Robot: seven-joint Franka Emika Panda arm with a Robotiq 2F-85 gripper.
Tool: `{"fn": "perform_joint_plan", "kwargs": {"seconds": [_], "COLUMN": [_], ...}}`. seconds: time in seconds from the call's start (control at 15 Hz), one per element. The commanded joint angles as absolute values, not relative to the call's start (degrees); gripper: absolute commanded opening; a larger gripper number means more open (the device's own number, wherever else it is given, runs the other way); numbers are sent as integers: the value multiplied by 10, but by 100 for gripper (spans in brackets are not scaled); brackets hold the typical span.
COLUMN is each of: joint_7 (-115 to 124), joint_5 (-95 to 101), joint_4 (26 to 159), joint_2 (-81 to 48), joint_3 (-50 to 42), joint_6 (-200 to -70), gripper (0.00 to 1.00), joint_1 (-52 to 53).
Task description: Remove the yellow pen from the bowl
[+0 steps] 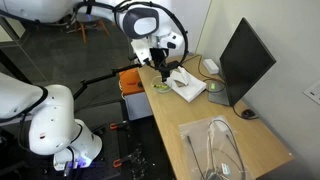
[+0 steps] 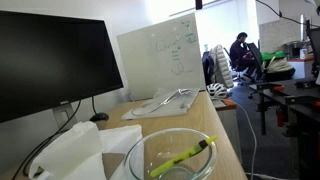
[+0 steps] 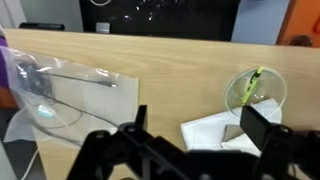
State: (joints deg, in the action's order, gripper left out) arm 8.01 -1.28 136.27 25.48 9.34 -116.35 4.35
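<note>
The bowl (image 3: pixel 256 92) is small, clear and round with a clear rim. It stands on the wooden desk, and the yellow pen (image 3: pixel 253 84) leans inside it. Both exterior views show the bowl (image 1: pixel 160 88) (image 2: pixel 176 156), and the pen (image 2: pixel 186 155) shows up close in one. My gripper (image 3: pixel 200 125) is open and empty. It hovers above the white pad, with the bowl ahead and to the right of its fingers. In an exterior view the gripper (image 1: pixel 161 64) hangs well above the bowl and apart from it.
A white pad (image 3: pixel 215 135) (image 1: pixel 187 85) lies beside the bowl. A clear plastic bag with cables (image 3: pixel 70 85) (image 1: pixel 215 148) lies further along the desk. A black monitor (image 1: pixel 245 62) (image 2: pixel 55 65), a white bike helmet (image 1: pixel 210 67) and a whiteboard (image 2: pixel 165 55) stand nearby.
</note>
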Motion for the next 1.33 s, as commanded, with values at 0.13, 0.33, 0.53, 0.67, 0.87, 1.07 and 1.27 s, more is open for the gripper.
{"fn": "perform_joint_plan", "kwargs": {"seconds": [0.13, 0.33, 0.53, 0.67, 0.87, 1.07, 1.27], "joint_7": [82, 82, 89, 90, 112, 167, 188], "joint_5": [-10, -10, -32, -53, -69, -54, -50], "joint_4": [1361, 1361, 1350, 1338, 1322, 1271, 1193], "joint_2": [254, 254, 216, 169, 67, -63, -177], "joint_3": [89, 89, 93, 99, 121, 139, 136], "joint_6": [-1162, -1162, -1173, -1183, -1261, -1294, -1282], "gripper": [100, 100, 100, 100, 100, 100, 100], "joint_1": [49, 49, 57, 69, 85, 105, 137]}}
